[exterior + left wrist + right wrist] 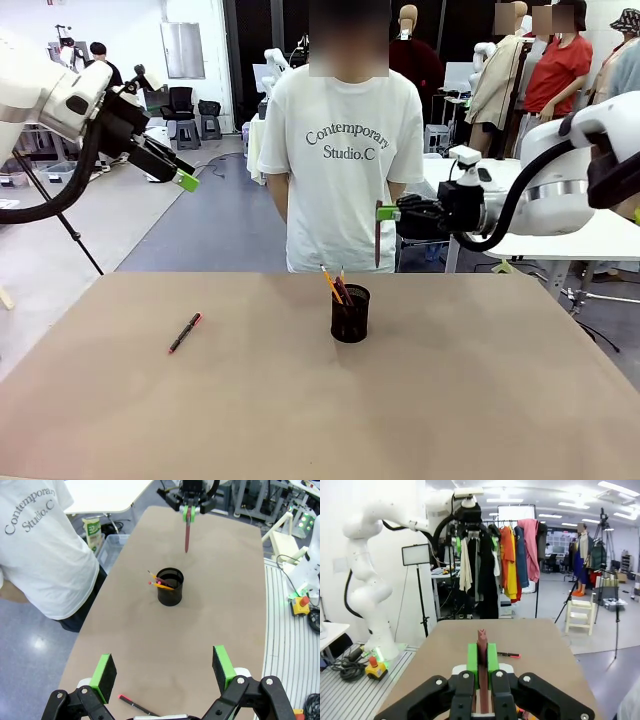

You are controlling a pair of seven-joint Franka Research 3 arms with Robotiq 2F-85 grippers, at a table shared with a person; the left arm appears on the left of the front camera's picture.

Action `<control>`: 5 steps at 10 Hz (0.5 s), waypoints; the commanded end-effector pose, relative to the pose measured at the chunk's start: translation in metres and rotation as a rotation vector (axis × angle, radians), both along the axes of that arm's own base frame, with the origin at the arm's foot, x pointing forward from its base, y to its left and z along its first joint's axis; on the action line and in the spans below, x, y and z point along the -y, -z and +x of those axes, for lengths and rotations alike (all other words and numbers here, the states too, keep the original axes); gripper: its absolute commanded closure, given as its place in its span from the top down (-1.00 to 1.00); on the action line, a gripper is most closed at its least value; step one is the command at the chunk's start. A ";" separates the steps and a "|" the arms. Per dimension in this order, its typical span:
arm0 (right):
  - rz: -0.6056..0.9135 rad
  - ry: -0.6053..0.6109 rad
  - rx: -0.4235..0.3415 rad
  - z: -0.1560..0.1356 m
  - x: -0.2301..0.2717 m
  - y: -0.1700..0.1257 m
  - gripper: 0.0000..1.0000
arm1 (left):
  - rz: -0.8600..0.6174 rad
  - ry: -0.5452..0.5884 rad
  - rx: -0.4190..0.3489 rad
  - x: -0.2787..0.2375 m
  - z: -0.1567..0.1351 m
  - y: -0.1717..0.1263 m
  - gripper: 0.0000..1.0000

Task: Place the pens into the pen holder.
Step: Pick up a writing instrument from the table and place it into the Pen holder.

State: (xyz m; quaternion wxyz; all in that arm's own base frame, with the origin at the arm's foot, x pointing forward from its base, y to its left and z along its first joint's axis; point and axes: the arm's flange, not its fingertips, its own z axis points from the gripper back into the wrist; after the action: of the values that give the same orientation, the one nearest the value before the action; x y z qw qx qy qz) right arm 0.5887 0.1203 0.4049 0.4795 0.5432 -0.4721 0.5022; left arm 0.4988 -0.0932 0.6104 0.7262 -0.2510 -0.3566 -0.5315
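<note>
Raised right claw (pixel 382 212) pinches the reddish-brown pencil (pixel 377 242) hanging vertically.

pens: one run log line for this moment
right gripper: shut on reddish-brown pencil, upright, aloft | left gripper: open, empty | pen holder: pencils inside | black pen: flat on table

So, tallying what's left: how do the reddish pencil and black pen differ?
The reddish pencil hangs upright in the shut right gripper; the black pen lies flat on the table. The pencil is close to the pen holder; the pen lies farther left. Both are outside it.
</note>
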 end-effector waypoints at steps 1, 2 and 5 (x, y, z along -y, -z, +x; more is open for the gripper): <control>0.009 -0.003 0.050 0.014 -0.023 0.013 -1.00 | 0.003 -0.006 0.008 -0.001 -0.002 0.000 1.00; 0.003 0.002 0.064 0.018 -0.029 0.022 -1.00 | 0.003 -0.006 0.008 -0.001 -0.002 0.000 1.00; -0.042 0.006 0.058 0.026 -0.041 0.048 -1.00 | 0.003 -0.006 0.008 -0.001 -0.002 0.000 1.00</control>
State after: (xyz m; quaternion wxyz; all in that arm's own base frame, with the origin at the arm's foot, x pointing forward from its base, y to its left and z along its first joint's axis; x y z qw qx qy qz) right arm 0.6075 0.1571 0.3586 0.4807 0.5300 -0.4670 0.5196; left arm 0.4988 -0.0932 0.6104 0.7262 -0.2510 -0.3566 -0.5315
